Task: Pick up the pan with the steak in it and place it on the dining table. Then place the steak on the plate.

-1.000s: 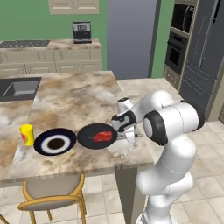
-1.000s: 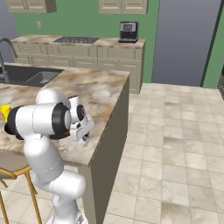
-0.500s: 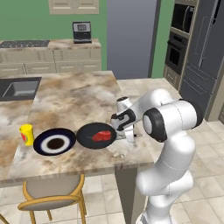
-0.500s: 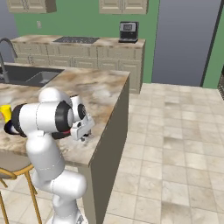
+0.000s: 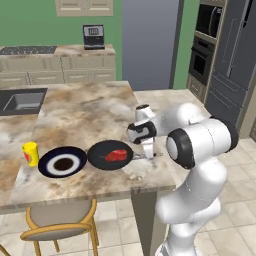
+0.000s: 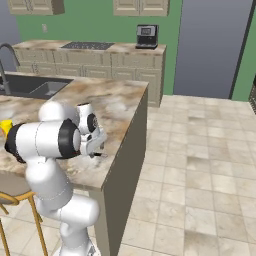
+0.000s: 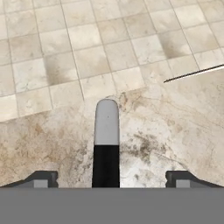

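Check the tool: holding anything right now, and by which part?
Nothing held. In the hand view the tool is open, its fingertips standing apart on either side of the pan handle, clear of it. The pan rests on the dining table.

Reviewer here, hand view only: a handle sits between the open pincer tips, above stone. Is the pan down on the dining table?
Observer: Yes, the pan sits flat on the dining table, near its edge.
Operator: Is the steak in it?
Observer: The steak lies in the pan.
Operator: Where's the plate?
Observer: The plate lies right beside the pan, on the side away from the handle, with nothing on it.
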Robot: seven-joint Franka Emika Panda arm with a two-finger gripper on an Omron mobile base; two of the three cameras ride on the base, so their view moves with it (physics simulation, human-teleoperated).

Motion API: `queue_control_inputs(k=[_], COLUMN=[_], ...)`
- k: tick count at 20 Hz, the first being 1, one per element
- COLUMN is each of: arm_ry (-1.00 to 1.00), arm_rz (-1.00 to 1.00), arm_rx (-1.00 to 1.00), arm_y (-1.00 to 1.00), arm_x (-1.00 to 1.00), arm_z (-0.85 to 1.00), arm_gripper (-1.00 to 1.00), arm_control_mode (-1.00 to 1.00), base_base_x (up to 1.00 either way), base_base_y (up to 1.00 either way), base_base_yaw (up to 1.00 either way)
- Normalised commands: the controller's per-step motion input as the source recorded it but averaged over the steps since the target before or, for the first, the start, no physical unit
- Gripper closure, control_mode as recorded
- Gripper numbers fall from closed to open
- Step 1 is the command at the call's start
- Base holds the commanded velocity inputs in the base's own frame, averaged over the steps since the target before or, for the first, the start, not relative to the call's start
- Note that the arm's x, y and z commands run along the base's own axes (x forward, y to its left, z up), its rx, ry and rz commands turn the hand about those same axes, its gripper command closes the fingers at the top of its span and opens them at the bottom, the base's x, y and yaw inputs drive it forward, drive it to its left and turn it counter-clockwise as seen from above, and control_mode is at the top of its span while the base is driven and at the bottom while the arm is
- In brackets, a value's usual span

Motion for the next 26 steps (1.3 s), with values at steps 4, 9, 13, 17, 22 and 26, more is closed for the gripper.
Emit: queue_control_inputs(k=[4, 9, 13, 17, 22, 26], arm_ry=[-0.11, -0.07, -0.05, -0.04, -0.05, -0.07], arm_rz=[0.0, 0.0, 0.0, -0.01, -0.03, -0.02], arm_rx=[0.08, 0.04, 0.03, 0.01, 0.01, 0.0], arm_y=[0.02, 0.46, 0.81, 0.93, 0.77, 0.46], arm_x=[-0.26, -0.04, 0.07, 0.1, 0.31, 0.32], arm_z=[0.58, 0.23, 0.0, 0.0, 0.0, 0.0], arm_gripper=[-1.0, -1.0, -1.0, -1.0, -1.0, -1.0], arm_control_mode=[-1.0, -1.0, -1.0, -1.0, -1.0, -1.0], base_base_x=[0.0, 0.0, 0.0, 0.0, 0.0, 0.0], base_base_y=[0.0, 0.0, 0.0, 0.0, 0.0, 0.0], base_base_yaw=[0.0, 0.0, 0.0, 0.0, 0.0, 0.0])
